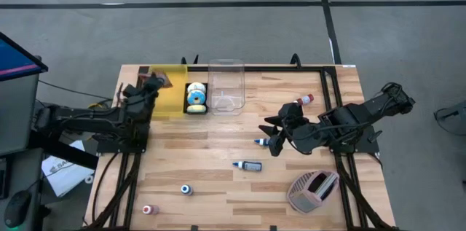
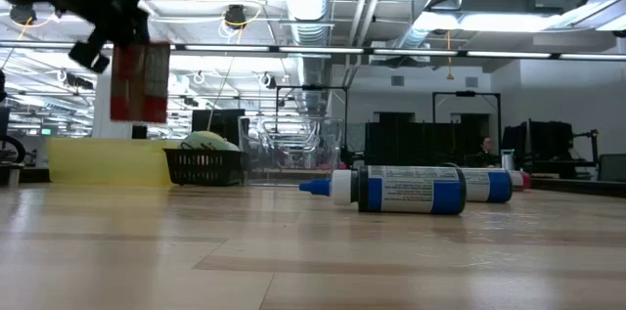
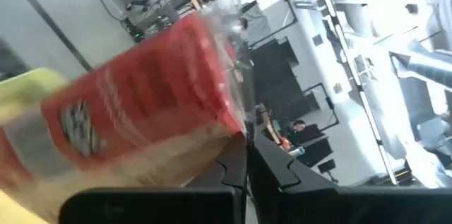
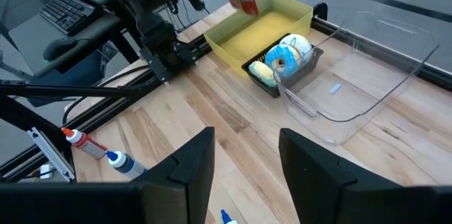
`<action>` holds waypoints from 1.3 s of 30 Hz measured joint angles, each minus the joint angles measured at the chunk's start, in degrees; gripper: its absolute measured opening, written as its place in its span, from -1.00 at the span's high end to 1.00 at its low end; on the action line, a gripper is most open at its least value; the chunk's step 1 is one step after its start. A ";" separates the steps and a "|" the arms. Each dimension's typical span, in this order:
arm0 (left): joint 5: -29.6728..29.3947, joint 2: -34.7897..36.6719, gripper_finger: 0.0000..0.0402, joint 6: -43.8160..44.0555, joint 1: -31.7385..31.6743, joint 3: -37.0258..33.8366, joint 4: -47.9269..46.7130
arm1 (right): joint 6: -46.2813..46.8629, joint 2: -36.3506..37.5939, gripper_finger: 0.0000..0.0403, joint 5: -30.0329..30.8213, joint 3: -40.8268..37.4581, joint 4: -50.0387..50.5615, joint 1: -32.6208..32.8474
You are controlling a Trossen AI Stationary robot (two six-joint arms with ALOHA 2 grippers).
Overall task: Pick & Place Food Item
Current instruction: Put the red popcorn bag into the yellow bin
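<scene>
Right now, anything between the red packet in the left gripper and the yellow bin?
Nothing visible. The left gripper holds the red packet in the air above the yellow bin, whose floor below it looks bare.

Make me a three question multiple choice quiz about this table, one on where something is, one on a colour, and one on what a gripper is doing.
1. Where is the small black basket of food?
A. Between the yellow tray and the clear tub
B. Beside the pink basket
C. At the table's front edge

2. What colour is the packet in the left gripper?
A. Blue
B. Red
C. Green

3. How are the right gripper's fingers?
A. Shut on a bottle
B. Shut on the clear tub
C. Open, holding nothing

Answers:
1 A, the high view shows the black basket between the tray and the tub.
2 B, the low view and left wrist view show a red packet pinched in the shut fingers.
3 C, the right wrist view shows its fingers apart over bare wood.
</scene>
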State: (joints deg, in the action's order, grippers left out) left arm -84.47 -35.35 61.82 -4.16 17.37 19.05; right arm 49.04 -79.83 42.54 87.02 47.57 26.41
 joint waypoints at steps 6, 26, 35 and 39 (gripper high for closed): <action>0.02 -0.06 1.00 7.74 -0.84 -4.50 -0.03 | 0.02 0.00 0.25 -0.04 0.00 0.00 0.00; 16.77 -8.74 1.00 21.18 -14.51 -7.67 -0.69 | 0.75 0.00 0.25 -0.47 0.00 0.07 0.00; 19.99 -8.95 0.70 21.00 -18.26 -7.68 -0.55 | 2.01 0.00 0.25 -0.47 0.00 0.66 0.02; 19.95 -8.94 0.46 20.70 -19.54 -7.68 -0.53 | 2.01 0.00 0.25 -0.21 0.00 0.98 -0.01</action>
State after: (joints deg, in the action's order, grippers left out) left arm -64.51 -44.29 82.52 -23.71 9.69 18.52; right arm 51.05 -79.83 42.33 87.02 48.55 26.41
